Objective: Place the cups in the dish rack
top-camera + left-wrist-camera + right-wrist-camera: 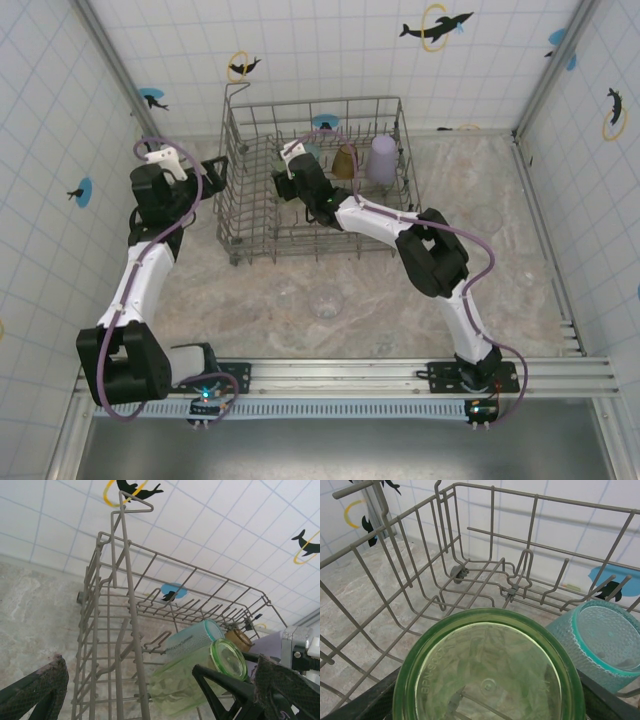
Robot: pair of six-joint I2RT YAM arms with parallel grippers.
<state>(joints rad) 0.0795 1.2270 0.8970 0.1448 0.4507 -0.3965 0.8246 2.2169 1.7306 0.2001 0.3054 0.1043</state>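
Green plastic cup [487, 670], likely light, stiff and slick, sits clamped by its sidewalls between the right gripper's [485, 707] jaws; left gripper's [188, 163] jaws gape empty.

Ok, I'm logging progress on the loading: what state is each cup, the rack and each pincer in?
dish rack: partly loaded.
left pincer: open, empty.
right pincer: closed on the light green cup.
light green cup: held inside the rack.
teal cup: in the rack, free.
amber cup: in the rack, free.
lavender cup: in the rack, free.
clear cup: on the table, unloaded.
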